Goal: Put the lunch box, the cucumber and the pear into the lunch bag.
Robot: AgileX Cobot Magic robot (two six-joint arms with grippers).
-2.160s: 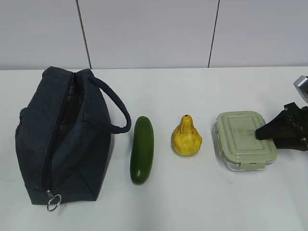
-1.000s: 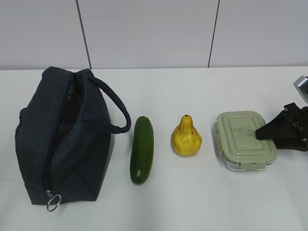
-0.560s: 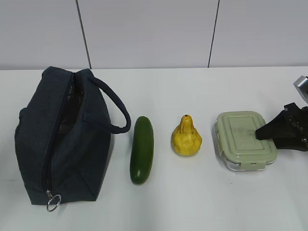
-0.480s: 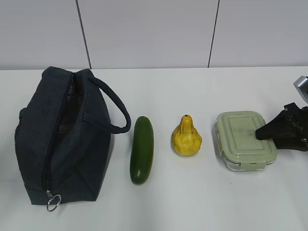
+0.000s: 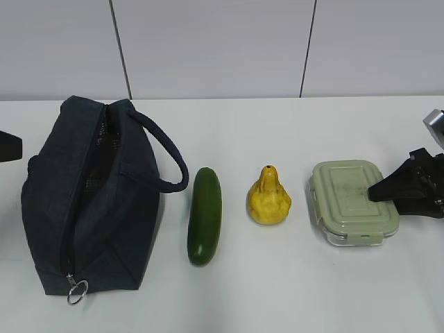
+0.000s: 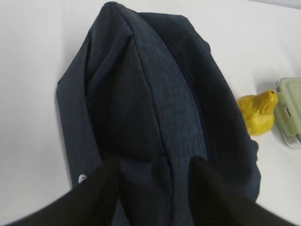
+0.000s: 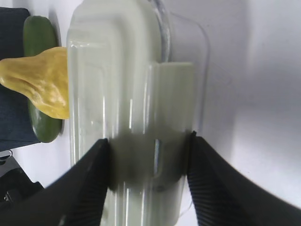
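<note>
Left gripper (image 6: pixel 155 188) is in the air to the left of the bag (image 5: pixel 90 201), fingers apart. No pinch on the cloth visible, so I read it as open, holding nothing. In the exterior view only a dark tip shows at the left edge.

Bag lies on its side at the table's (image 5: pixel 277 298) left, zipper partly undone, mesh lining showing through the slit, ring pull (image 5: pixel 77 292) at the near end. Nothing of the task visible inside; the interior is mostly dark, so can't see the bottom.

Cucumber (image 5: pixel 205 215) just right of the bag's handle, on the table, apart from it. Pear (image 5: pixel 268 198) next, upright, near the box but not touching.

Box (image 5: pixel 352 202) at right, lid on; I can't tell what, if anything, is in it. Right gripper (image 7: pixel 148 155) has one finger on top of the lid and the other at the box's right side, apparently clamped on the box, which rests on the table.

Risks, my read:
- Bag mouth looks narrow and floppy. If the left doesn't spread it, the box likely catches on the zipper edge.
- Grip is near one end of the box, so it may tilt or slip on lift.
- The carry path crosses pear and cucumber. Too low and it knocks the pear over or rolls the cucumber.
</note>
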